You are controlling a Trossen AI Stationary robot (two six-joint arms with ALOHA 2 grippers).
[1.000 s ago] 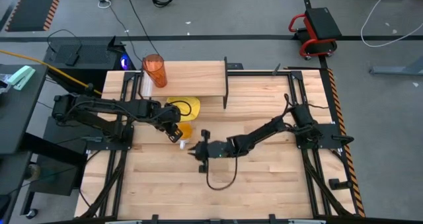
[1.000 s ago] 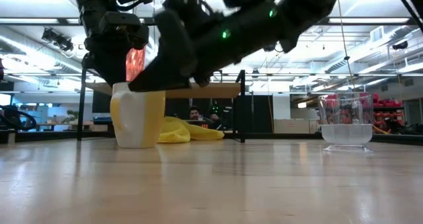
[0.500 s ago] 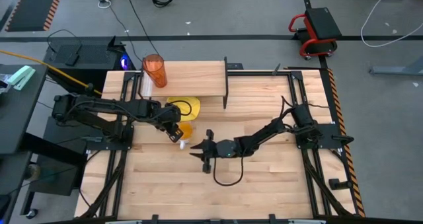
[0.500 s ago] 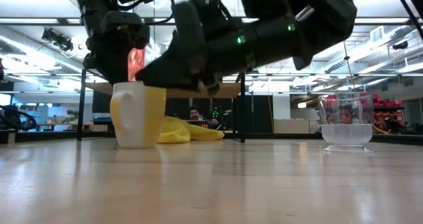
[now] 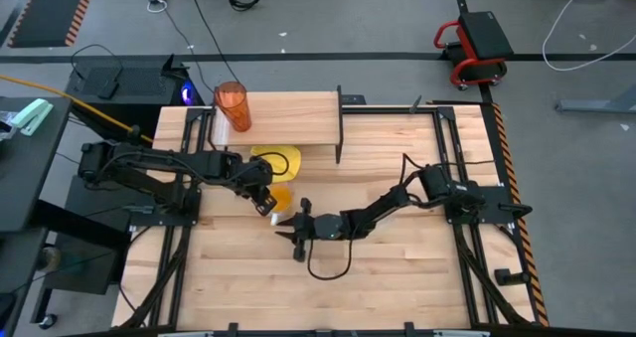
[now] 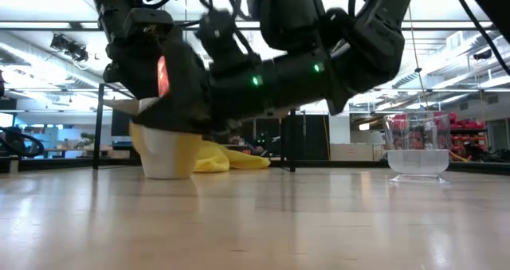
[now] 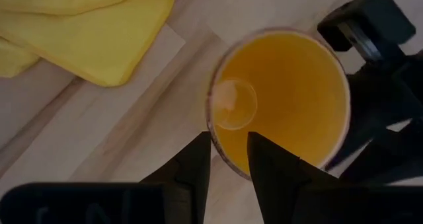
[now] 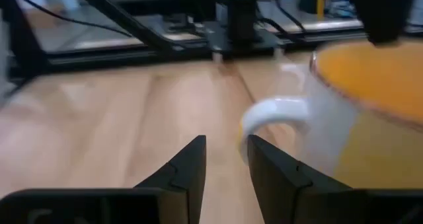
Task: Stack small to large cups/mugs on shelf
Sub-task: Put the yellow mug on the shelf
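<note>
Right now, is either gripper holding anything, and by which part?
The left gripper holds nothing; it is part open around the orange mug's rim, one finger inside, one outside. The right gripper is open near the mug's white handle, holding nothing.

The mug (image 7: 281, 102) is orange inside with a white handle (image 8: 271, 118); the cloth (image 7: 86, 26) is yellow; the tumbler (image 5: 233, 105) is translucent orange-red; the tabletop (image 5: 397, 277) is light wood.

right gripper (image 5: 289, 227) slid closer to the mug (image 5: 279, 196) — fingers spread wider.
</note>
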